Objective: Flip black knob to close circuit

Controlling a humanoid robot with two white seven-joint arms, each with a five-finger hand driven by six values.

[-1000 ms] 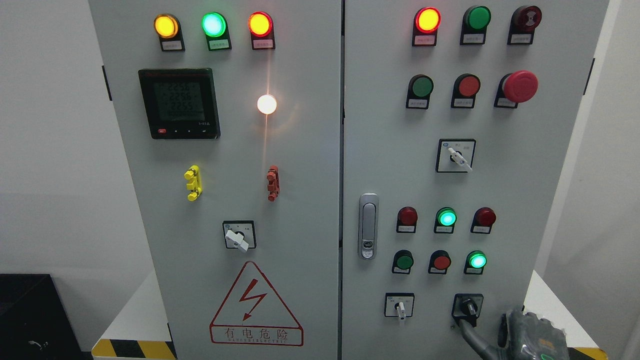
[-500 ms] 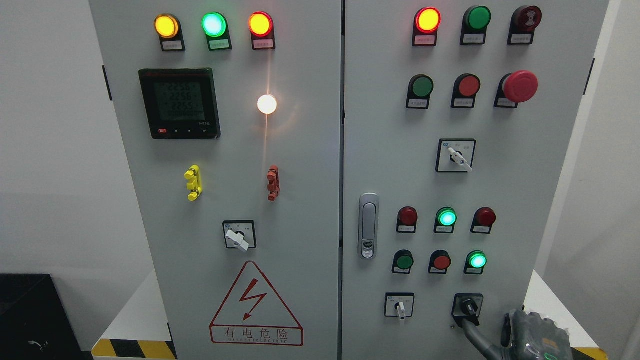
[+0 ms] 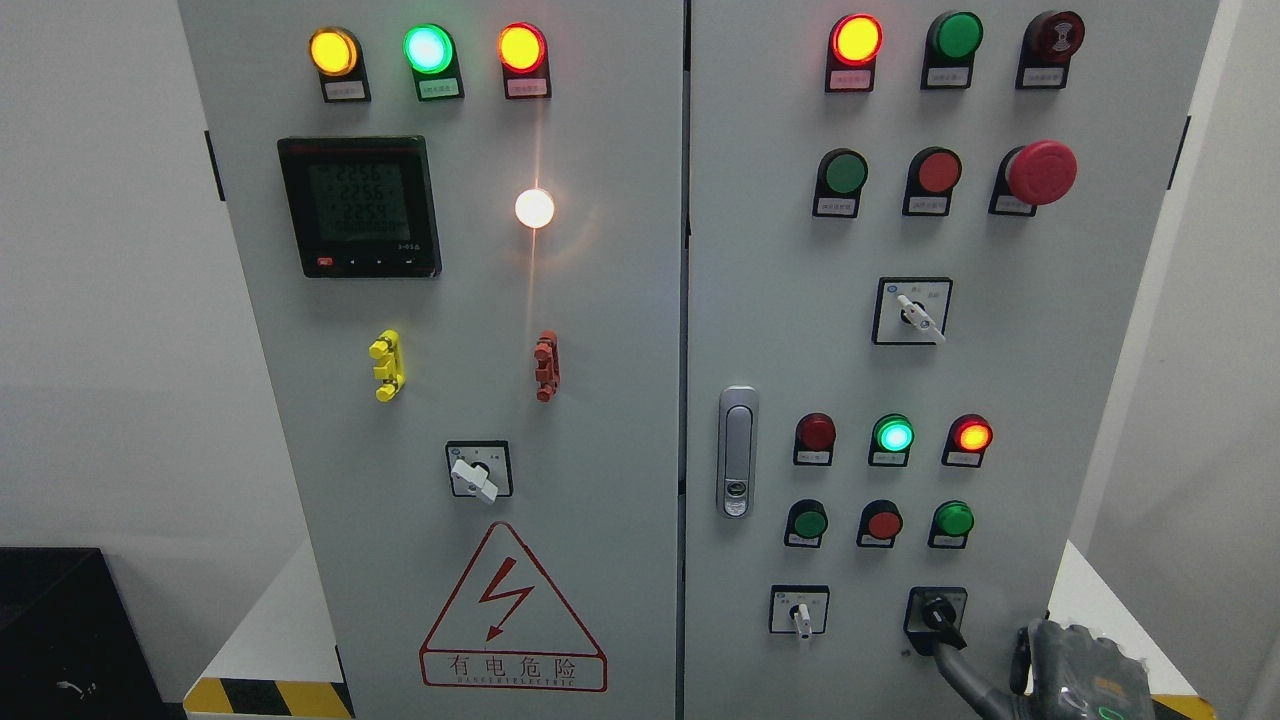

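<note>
at lower right — black knob (image 3: 937, 610) | right hand (image 3: 1075, 675) just below-right — one finger (image 3: 955, 665) touching it

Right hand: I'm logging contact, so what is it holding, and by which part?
One dark finger of the right hand reaches the small black rotary knob at its lower tip; a closed hold cannot be told.

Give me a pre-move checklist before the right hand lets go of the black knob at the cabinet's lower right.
1. Finger of the right hand on the black knob: ok, a finger reaches it.
2. Knob handle turned: ok, it points to the lower right.
3. Right red lamp above it lit: ok.
4. Green button under that lamp dark: ok.
5. Circuit actually closed: cannot tell, labels unreadable.
6. Left hand clear: cannot tell, out of view.
</note>
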